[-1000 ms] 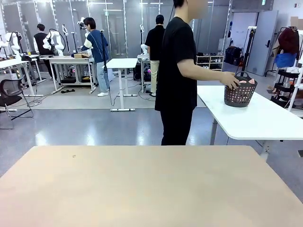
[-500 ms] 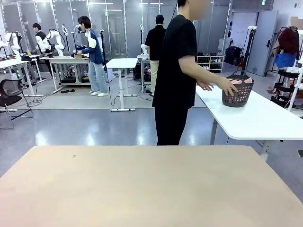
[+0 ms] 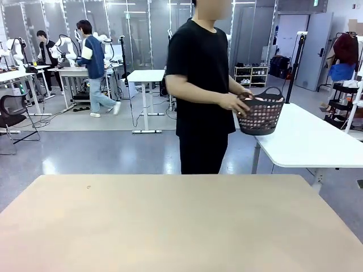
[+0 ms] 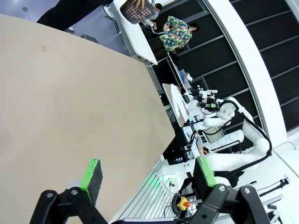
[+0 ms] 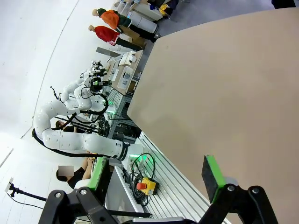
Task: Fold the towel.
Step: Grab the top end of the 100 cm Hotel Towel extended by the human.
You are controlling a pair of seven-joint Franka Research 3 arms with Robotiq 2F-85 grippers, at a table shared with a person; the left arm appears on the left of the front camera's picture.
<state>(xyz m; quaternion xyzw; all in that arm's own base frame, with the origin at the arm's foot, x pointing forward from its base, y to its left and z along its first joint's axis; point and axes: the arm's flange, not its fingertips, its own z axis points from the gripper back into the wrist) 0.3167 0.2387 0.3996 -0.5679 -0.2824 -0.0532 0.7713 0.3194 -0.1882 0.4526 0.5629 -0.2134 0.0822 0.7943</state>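
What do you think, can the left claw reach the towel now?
Probably not: the towel is in the basket the person holds beyond the table, far from the open left claw.

no readable text, labels, or signs

1. My left gripper (image 4: 147, 173): black links, green pads (image 4: 92, 173).
2. My right gripper (image 5: 156, 175): black links, green pads (image 5: 213, 173).
3. Table (image 3: 170, 226): plain light tan.
4. Basket (image 3: 262, 120), 1 o'clock in the front view: dark grey lattice.
5. Towel (image 3: 260, 100) inside it: salmon pink.
6. Person's shirt (image 3: 198, 62), 12 o'clock: black.
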